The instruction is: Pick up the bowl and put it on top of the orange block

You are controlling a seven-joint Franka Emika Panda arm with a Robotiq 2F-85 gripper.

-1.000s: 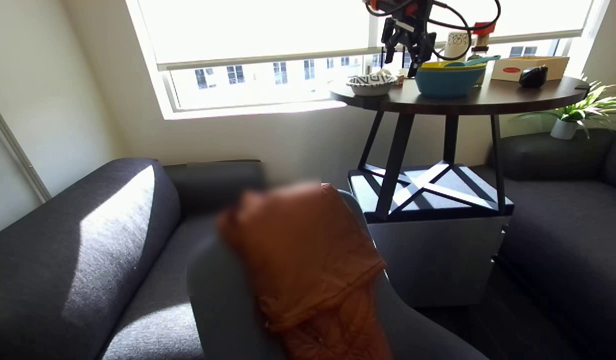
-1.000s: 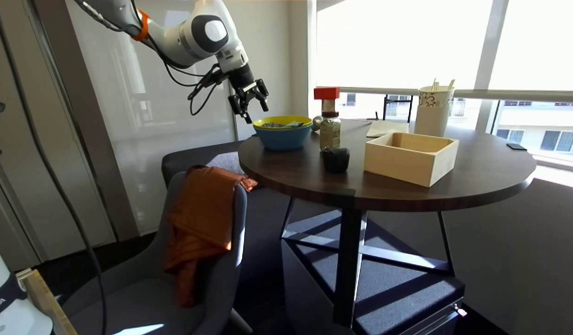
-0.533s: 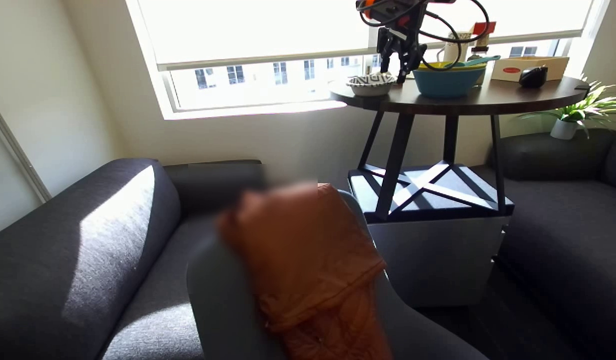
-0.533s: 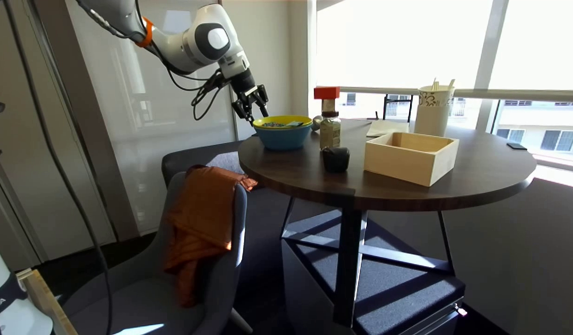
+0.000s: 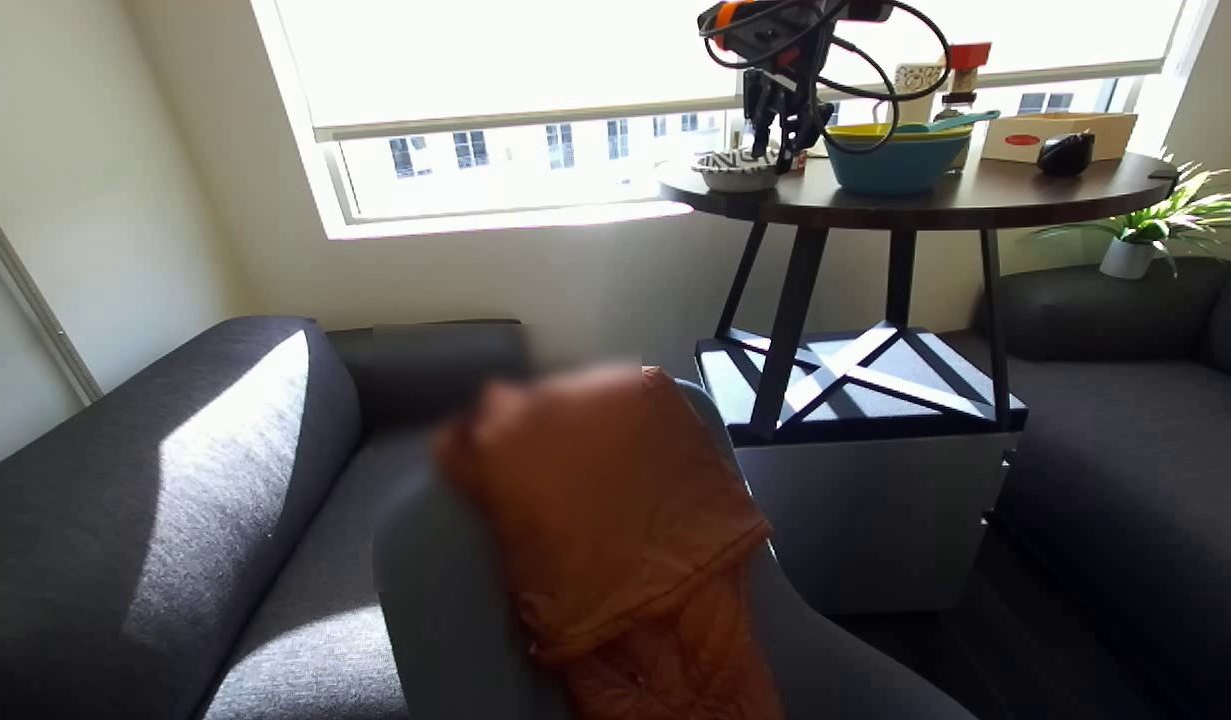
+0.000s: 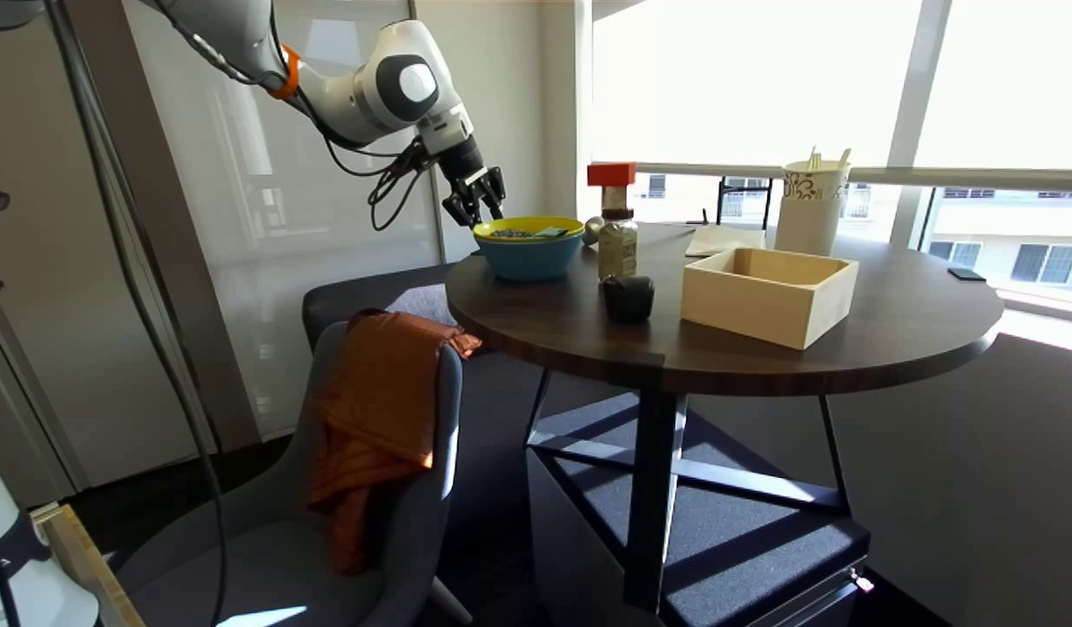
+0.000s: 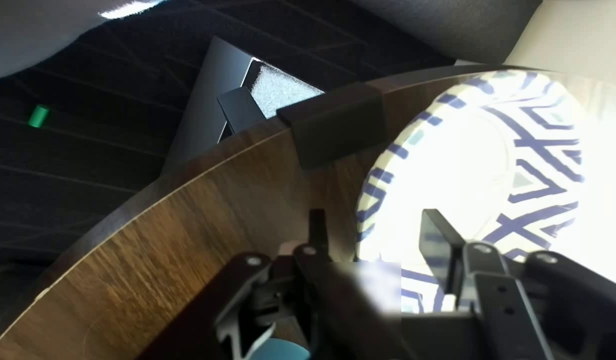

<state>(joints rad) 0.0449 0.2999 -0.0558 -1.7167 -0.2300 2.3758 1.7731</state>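
Closest, the hand [image 7: 374,227] has its jaws spread well apart, gripping nothing; in the wrist view one jaw appears just outside the rim of the white bowl [image 7: 470,172] patterned in blue lines, the other over its glare-bright inside. Whether they touch it cannot be told. The bowl sits upright near the edge of the brown table [image 7: 222,200]. It is probably light, stiff, slick and perhaps breakable, so a gentle pinch across the near rim seems best. Farther along stands a larger blue bowl [image 5: 893,166].

both exterior views are looking toward the window [image 5: 585,160] from farther off, sharing the table [image 6: 901,322]; wrist view is peering down past the pincer [image 7: 375,227], close over that same table.
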